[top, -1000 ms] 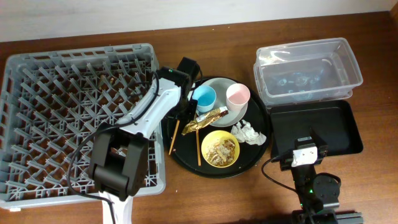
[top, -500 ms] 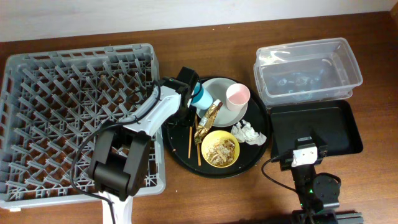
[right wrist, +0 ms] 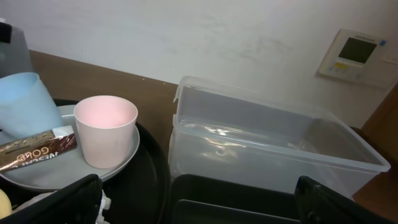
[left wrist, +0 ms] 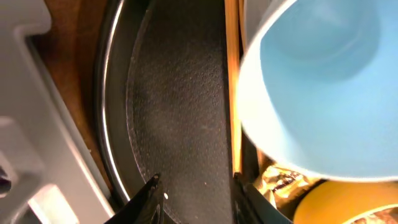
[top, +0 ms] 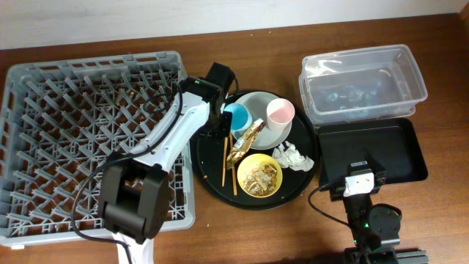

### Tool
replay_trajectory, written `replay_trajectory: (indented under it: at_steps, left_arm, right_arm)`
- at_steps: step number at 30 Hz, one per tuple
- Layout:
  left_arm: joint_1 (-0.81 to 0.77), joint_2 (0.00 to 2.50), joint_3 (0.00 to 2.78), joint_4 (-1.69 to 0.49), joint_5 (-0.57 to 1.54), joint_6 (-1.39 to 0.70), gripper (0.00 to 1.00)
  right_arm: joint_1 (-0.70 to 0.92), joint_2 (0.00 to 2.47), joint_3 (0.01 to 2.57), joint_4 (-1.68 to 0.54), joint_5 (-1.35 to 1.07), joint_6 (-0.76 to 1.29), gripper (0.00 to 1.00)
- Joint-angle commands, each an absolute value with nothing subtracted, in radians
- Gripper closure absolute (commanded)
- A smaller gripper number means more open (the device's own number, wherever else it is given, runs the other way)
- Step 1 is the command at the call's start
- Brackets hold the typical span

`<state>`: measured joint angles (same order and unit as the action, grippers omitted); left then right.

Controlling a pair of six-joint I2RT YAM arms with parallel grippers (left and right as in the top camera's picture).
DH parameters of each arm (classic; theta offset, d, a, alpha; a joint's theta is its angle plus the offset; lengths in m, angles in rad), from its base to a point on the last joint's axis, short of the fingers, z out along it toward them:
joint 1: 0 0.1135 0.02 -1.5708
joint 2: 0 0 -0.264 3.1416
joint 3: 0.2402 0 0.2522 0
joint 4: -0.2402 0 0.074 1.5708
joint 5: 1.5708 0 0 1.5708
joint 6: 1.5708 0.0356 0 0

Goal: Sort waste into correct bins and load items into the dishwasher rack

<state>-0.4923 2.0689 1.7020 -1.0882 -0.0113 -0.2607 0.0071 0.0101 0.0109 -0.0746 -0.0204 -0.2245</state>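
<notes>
My left gripper (top: 218, 125) is open and empty, low over the left side of the round black tray. In the left wrist view (left wrist: 196, 185) only bare tray floor lies between its jaws. A thin chopstick (left wrist: 231, 93) runs by the right fingertip, and the blue cup (left wrist: 311, 93) leans just right of it. From above, the blue cup (top: 237, 117), pink cup (top: 280, 111) and gold wrapper (top: 245, 139) rest on the grey plate (top: 267, 134). The yellow bowl (top: 259, 176) holds food scraps. The napkin (top: 293, 155) lies beside it. My right gripper (right wrist: 199, 205) is open and empty.
The grey rack (top: 88, 132) stands left of the round black tray (top: 212, 180). The clear tub (top: 363, 81) is at the back right, the shallow black tray (top: 381, 150) in front of it. Two chopsticks (top: 225, 158) lie on the round tray's left half.
The left gripper dipped by the blue cup and tipped it, then drew back a little. One chopstick slid right across the tray and the gold wrapper turned more upright. The right arm has not moved.
</notes>
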Motion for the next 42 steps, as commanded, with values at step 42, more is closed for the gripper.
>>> replay_trajectory:
  at_steps: [42]
  left_arm:
    - [-0.554,2.033,1.370,-0.749,-0.023,-0.455,0.99]
  right_arm:
    - [0.001,0.004,0.006,-0.079,-0.023,-0.224,0.01]
